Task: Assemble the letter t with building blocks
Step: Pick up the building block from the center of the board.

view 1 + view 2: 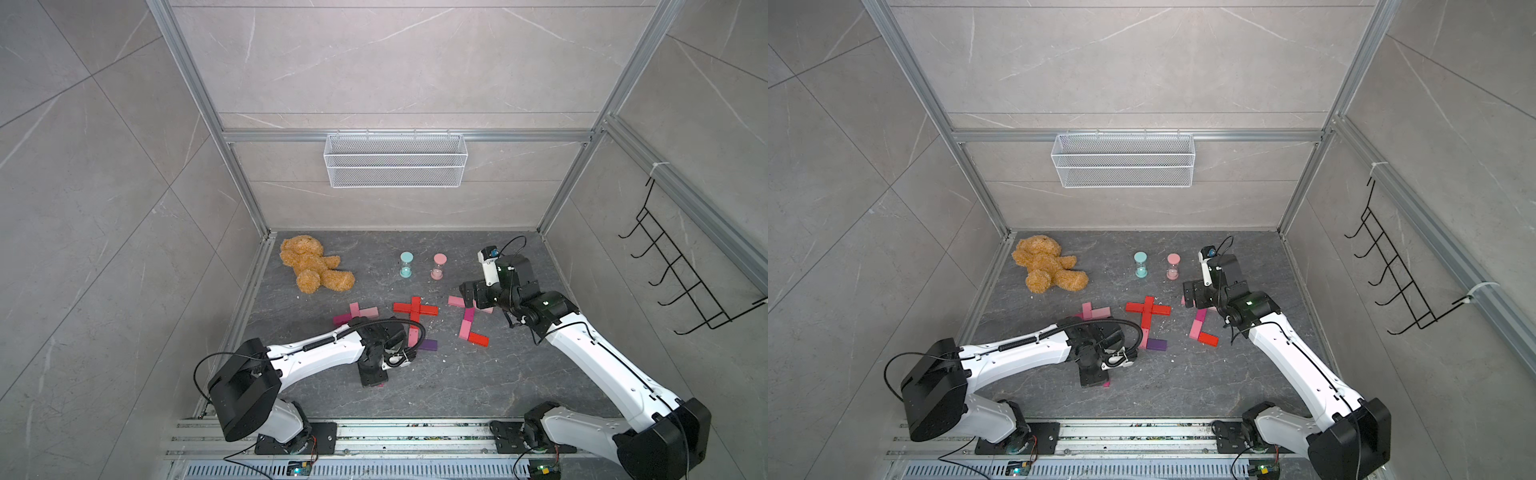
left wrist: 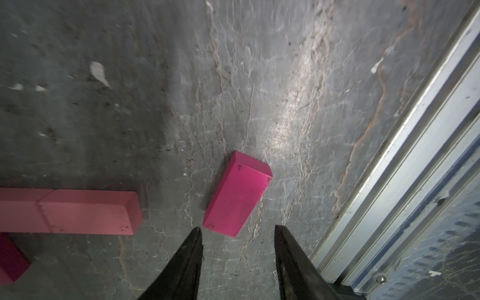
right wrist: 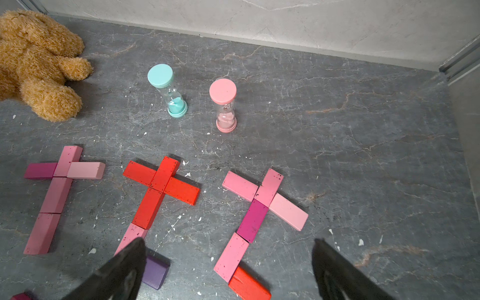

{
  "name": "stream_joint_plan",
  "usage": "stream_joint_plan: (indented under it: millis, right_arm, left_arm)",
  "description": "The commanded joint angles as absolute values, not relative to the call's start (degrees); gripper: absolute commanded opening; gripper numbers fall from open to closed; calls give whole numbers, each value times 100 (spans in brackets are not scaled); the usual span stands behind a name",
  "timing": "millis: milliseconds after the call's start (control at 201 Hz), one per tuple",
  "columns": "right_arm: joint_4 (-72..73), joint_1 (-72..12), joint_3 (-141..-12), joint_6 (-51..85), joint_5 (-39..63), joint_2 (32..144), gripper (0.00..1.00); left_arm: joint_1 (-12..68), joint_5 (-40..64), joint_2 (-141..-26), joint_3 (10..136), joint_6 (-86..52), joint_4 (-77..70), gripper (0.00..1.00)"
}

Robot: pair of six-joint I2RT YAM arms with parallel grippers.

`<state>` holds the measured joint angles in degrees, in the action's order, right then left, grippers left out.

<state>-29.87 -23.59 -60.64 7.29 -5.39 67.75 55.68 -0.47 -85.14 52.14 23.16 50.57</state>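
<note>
On the veined grey surface (image 2: 285, 104), a smooth rectangular magenta block (image 2: 237, 193) lay just ahead of the left jaws, parted and empty; right jaws gaped wide.

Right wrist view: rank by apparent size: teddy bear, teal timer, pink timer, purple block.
1. teddy bear, largest, though cropped by the frame.
2. teal timer and pink timer: look alike, not ranked.
3. purple block, smallest; partly hidden, full size unsure.

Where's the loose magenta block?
Left wrist view: the magenta block lies on the floor just ahead of the left end effector, apart from the pink block.
</note>
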Motion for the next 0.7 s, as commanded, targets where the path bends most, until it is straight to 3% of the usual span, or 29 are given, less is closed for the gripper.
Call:
stream_joint_plan:
  millis: [0, 408, 692]
  right_arm:
    - [-3102, -2371, -6068, 628, -624, 6712, 100]
    - [-3115, -2373, -6067, 618, -650, 6708, 100]
    - [-3129, -2378, -6040, 619, -673, 6672, 100]
  left_arm:
    - [5601, -167, -8522, 5080, 2668, 4893, 48]
    - [5607, -256, -8886, 4860, 2813, 4369, 48]
    - [5607, -229, -9042, 4856, 2782, 4232, 40]
